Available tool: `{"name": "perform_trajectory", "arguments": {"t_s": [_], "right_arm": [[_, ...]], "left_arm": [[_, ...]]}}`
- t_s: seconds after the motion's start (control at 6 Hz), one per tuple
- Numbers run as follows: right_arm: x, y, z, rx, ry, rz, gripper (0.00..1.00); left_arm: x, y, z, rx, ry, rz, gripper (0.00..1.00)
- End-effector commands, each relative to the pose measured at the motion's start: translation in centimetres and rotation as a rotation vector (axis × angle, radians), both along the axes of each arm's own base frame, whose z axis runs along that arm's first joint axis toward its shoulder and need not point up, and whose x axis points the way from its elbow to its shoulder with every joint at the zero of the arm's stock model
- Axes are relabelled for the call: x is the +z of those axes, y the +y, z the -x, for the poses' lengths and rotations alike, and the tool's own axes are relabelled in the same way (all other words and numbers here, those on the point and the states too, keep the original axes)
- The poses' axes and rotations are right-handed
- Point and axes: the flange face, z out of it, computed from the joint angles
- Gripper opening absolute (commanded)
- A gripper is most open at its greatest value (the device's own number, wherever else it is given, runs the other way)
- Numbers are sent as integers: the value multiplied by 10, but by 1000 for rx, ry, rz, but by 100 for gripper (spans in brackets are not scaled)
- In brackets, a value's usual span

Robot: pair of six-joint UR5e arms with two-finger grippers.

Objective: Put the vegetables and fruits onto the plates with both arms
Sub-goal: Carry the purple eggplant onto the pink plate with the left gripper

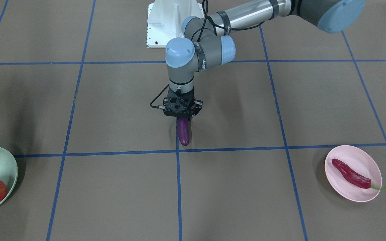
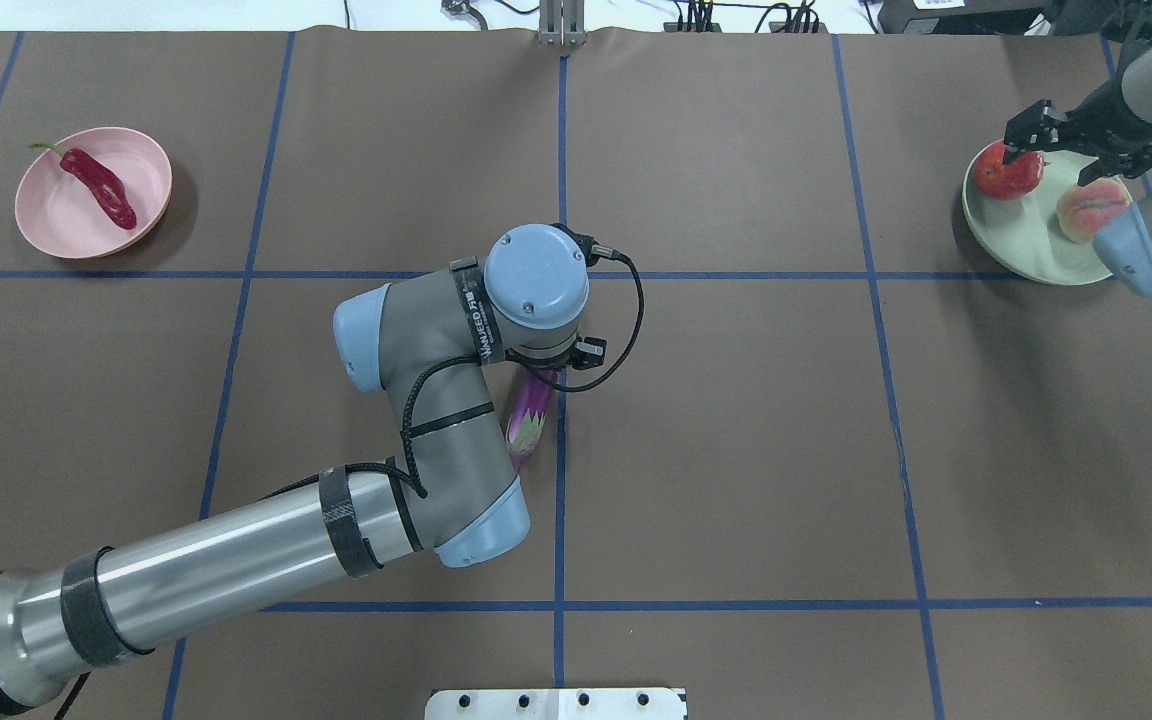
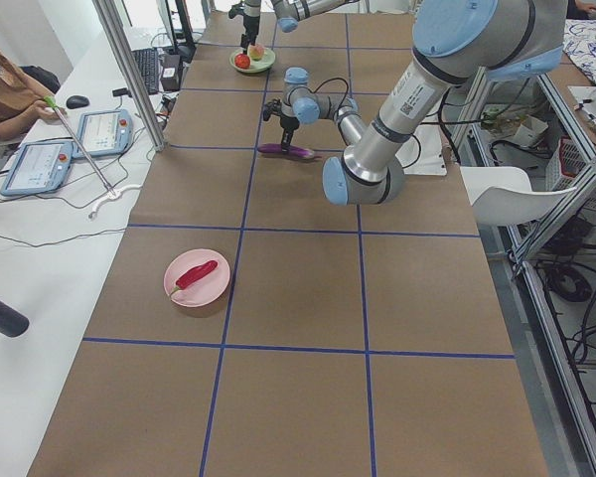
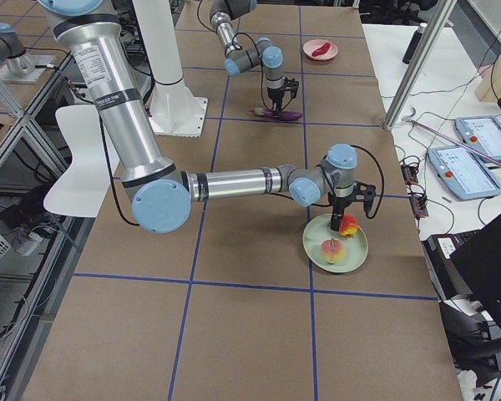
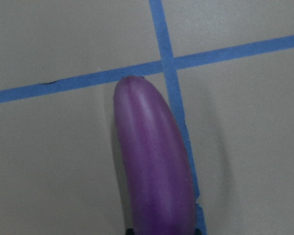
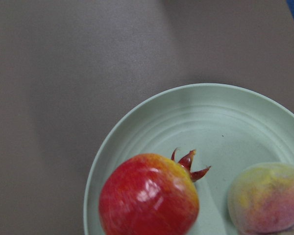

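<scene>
My left gripper [image 1: 179,115] points straight down at the table's middle and is closing on the cap end of the purple eggplant [image 1: 183,132], which lies on the table [image 5: 152,166]. The red chili pepper [image 1: 350,174] lies on the pink plate [image 1: 364,155]. The pomegranate [image 2: 1008,172] and the peach [image 2: 1091,208] rest on the green plate [image 2: 1016,238]. My right gripper [image 2: 1021,148] hangs just above the pomegranate [image 6: 147,196] and looks open. The peach [image 6: 267,198] lies beside the pomegranate.
The white robot base [image 1: 166,23] stands at the table's robot side. Blue tape lines divide the brown table into squares. My left arm's elbow [image 2: 476,510] stretches low over the table. Operator tablets [image 3: 70,149] lie beside the table.
</scene>
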Motion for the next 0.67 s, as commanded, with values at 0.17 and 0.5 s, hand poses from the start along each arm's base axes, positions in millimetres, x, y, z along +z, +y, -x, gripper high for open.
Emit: {"name": "perform_trajectory", "arguments": {"t_s": [0.17,0.5], "right_arm": [[-35,3,-8,-3,-36,-23,100],[-16,27,-13,-25,-75,15,100]], "left_arm": [[42,-24,129,-130,21,6,0],[155,-53,213,-320,-44,230,0]]}}
